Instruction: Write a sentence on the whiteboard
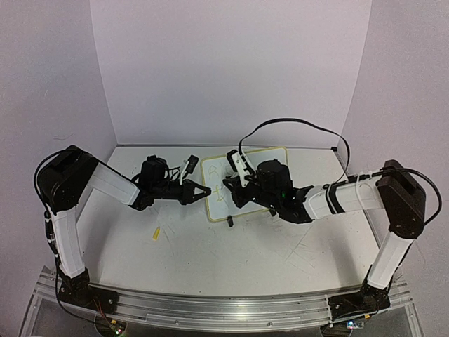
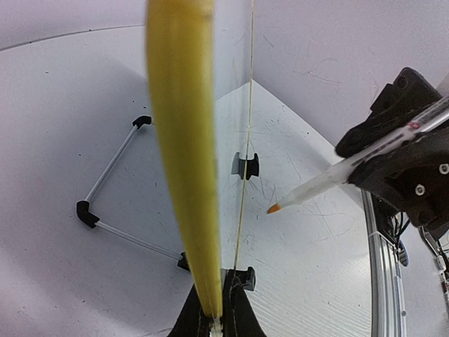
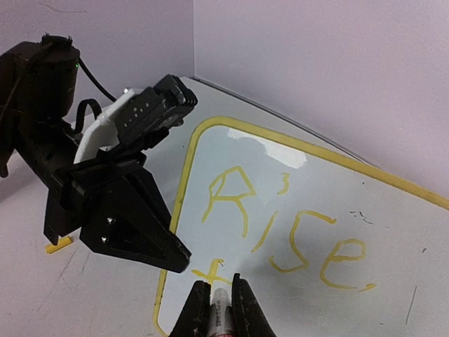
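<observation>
The whiteboard [image 1: 270,158] lies at the middle back of the table, with a pale yellow rim. It bears "Rise" [image 3: 280,225] in yellow and a small cross stroke [image 3: 214,267] below the R. My left gripper [image 1: 205,192] is shut on the board's left rim, which shows edge-on in the left wrist view [image 2: 184,161]. My right gripper [image 3: 219,284] is shut on a white marker [image 3: 220,316]. It holds the marker's orange tip [image 2: 273,208] by the cross stroke, seemingly just off the surface.
A small yellow piece [image 1: 156,233] lies on the table left of the board, front of my left arm. Two black clip feet [image 2: 245,166] sit on the board's edge. A thin rod frame with black corners [image 2: 112,182] lies beyond the board. A black cable [image 1: 280,123] arcs over my right wrist.
</observation>
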Available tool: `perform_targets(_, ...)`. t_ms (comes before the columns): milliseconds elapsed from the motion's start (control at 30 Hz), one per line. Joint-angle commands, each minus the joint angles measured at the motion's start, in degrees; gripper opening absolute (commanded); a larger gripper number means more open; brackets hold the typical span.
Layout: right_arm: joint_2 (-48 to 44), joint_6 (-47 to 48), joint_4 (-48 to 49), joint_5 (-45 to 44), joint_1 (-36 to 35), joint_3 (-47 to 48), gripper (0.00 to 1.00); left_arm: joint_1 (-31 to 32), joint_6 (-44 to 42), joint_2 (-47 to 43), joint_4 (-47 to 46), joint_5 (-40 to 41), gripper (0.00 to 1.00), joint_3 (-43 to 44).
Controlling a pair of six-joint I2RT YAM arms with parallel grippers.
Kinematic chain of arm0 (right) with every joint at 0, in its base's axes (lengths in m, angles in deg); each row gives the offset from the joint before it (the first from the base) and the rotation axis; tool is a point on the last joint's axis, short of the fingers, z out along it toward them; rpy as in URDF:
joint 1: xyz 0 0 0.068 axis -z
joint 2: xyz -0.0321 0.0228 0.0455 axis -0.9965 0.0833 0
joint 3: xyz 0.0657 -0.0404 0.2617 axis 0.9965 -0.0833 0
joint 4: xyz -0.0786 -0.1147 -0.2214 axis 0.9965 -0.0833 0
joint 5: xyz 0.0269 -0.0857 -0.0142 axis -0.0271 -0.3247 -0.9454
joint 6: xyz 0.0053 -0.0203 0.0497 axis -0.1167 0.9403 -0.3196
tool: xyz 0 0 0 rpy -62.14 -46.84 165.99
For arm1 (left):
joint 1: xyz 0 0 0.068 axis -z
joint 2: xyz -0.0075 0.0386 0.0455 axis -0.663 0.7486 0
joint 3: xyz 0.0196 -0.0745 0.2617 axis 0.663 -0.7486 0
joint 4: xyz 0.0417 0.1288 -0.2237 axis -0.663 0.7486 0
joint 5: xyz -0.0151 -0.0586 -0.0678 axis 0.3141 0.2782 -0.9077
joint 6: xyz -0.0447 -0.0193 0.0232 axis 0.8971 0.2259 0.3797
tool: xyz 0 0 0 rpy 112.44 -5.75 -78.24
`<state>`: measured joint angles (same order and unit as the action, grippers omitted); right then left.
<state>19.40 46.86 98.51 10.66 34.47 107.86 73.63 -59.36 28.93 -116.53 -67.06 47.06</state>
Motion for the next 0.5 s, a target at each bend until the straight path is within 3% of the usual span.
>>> perform_targets(0, 2.65, 1.46, 0.47, -0.83, 0.57, 3.48, 0.00, -0.72, -4.15, 0.22, 5.96, 7.77, 0.00, 0.76)
perform_targets(467, 4.60, 2.00, 1.28, -4.54, 0.65, 4.90, 0.00, -0.74, -4.17, 0.32, 6.03, 7.74, 0.00, 0.74)
